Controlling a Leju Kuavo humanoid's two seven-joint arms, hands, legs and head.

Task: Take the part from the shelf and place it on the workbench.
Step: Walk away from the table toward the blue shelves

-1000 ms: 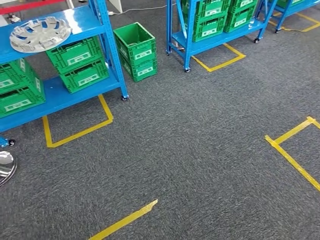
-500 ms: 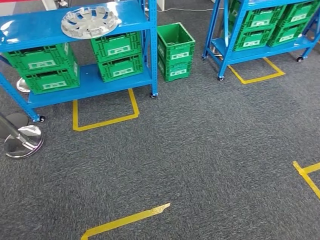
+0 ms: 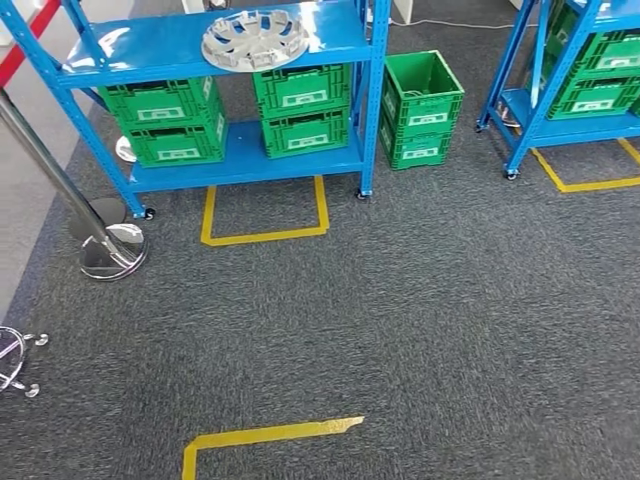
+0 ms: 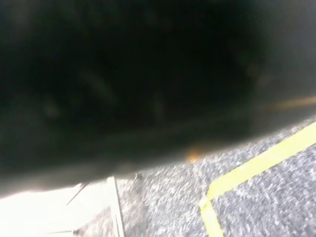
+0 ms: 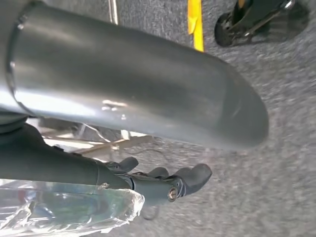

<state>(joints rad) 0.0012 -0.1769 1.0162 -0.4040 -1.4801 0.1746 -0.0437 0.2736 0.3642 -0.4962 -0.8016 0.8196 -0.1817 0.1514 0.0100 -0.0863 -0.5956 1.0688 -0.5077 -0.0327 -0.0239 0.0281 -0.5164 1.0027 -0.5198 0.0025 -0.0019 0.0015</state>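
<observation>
Silver spoked part [image 3: 254, 39] lies flat on shelf [image 3: 151, 45]; right hand [image 5: 164, 182] empty, fingers apart.

Four green crates [image 3: 302, 104] sit in two stacks of two on a lower blue shelf board. A further stack of green crates [image 3: 420, 108] stands on the grey carpet [image 3: 423, 320], just right of those crates. Yellow floor tape [image 3: 264, 235] outlines a rectangle in front of them. A chrome stanchion base [image 3: 112, 252] lies to their left.
</observation>
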